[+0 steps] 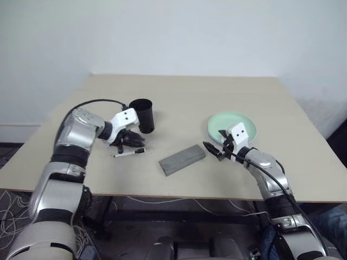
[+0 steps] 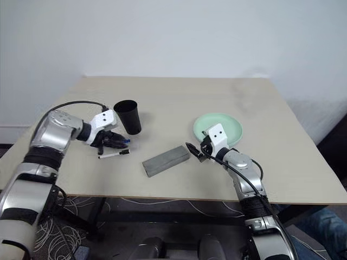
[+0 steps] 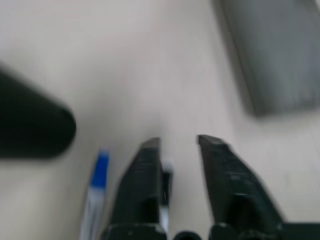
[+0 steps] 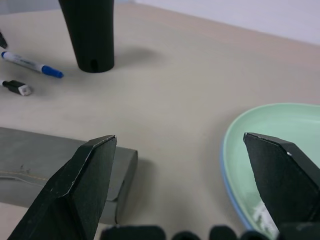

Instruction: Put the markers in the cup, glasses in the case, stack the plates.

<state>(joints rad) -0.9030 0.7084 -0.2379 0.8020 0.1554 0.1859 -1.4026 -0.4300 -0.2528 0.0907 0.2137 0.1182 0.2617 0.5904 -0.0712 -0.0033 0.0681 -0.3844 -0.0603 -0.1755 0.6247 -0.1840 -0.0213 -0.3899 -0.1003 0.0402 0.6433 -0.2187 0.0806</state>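
We take the tall black tapered plastic cup (image 1: 143, 115) as our landmark; it stands upright on the pale wooden tabletop (image 1: 184, 97). Just in front of it and to its left, the left pincer (image 3: 177, 145) hovers low over the surface, its two black fingers a little apart with nothing between them. Two slim white markers lie on the tabletop there: one with a blue cap (image 4: 31, 64) just beside those fingers, and a second, black-tipped marker (image 1: 129, 153) a little nearer the front edge. The flat rectangular grey case (image 1: 182, 159) lies closed, to the cup's right and nearer the front edge. Farther right of the cup, the pale mint green round plate (image 1: 232, 123) sits stacked on a light blue plate (image 4: 229, 190), whose rim peeks out beneath it. The right pincer (image 4: 192, 165) hangs between case and plates, spread wide and empty.
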